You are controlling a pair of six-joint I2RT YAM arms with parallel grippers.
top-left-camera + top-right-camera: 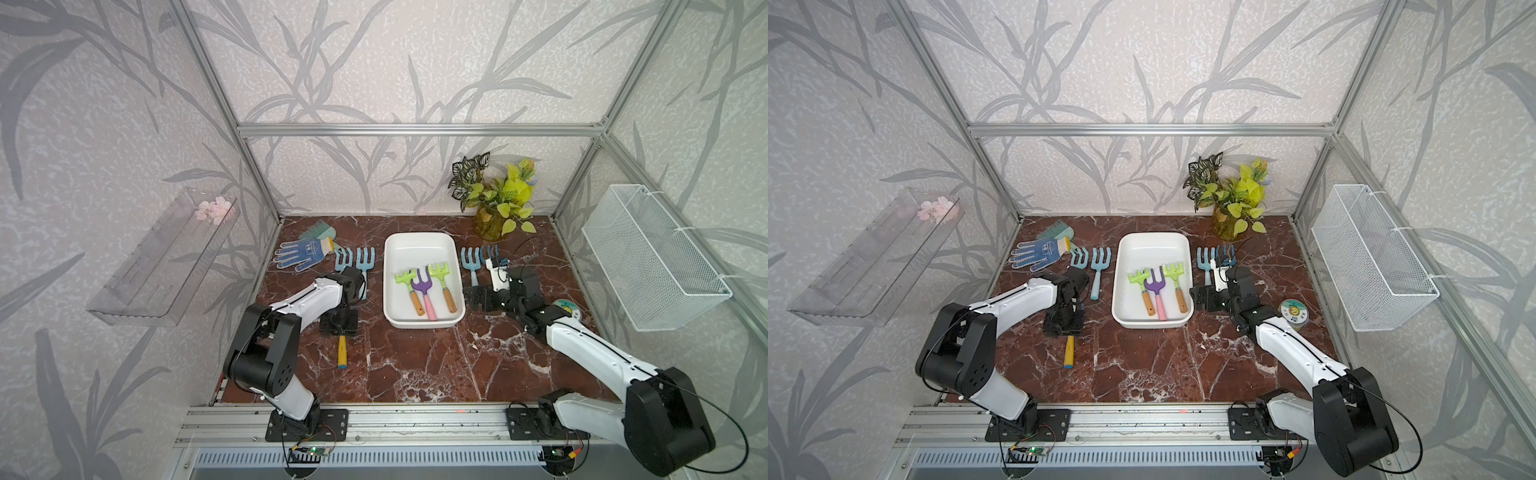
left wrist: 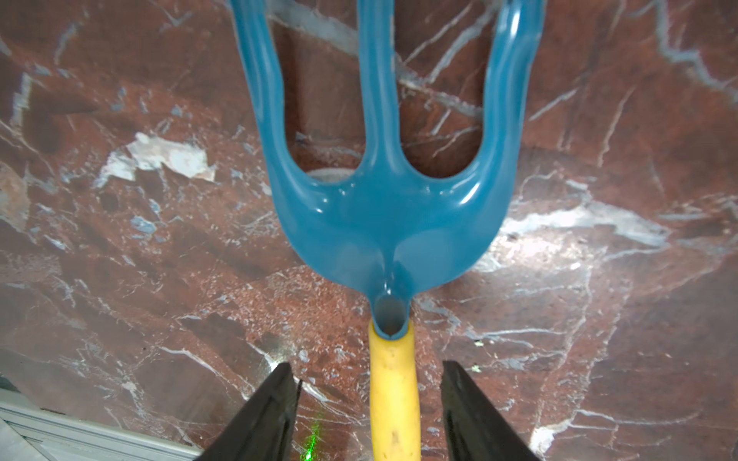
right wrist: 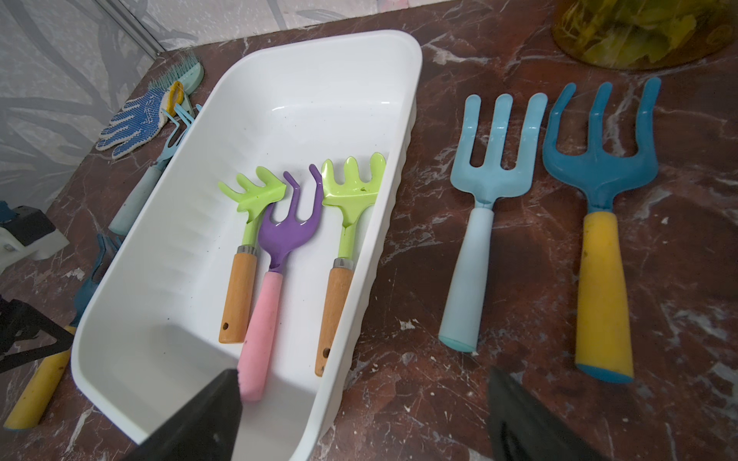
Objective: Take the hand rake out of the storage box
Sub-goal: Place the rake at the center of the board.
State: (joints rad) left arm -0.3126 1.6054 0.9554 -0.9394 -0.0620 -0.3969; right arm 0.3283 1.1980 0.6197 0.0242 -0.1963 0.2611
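**While both grippers gape, two rakes lie in the box**

On the left wall hangs a clear shelf carrying a pink flower. At the table's far left corner a comb lies half under a glove. Just beside them lie two pale forks, the first partly hidden by the left arm. Nearer the front, the left gripper points down over a yellow-handled fork. Its fingers are parted, one on each side of the handle, with marble showing in both gaps. In both top views the gripper covers this fork's head and only the handle's end shows.

The box sits mid-table. Three tools lie in its near half, heads pointing away from the robot: the left rake, a purple fork with a pink handle, and the right rake. The purple fork lies between the rakes, touching the left rake's head. The right rake lies close along the right wall, apart from the fork.

Right of the box lie a light fork and a dark fork, side by side. The right gripper is spread wide and holds nothing. One of its fingers is over the box's near corner by the pink handle's end, the other over bare marble. Further right are a spool, a plant in the back corner, and a wire basket on the right wall.
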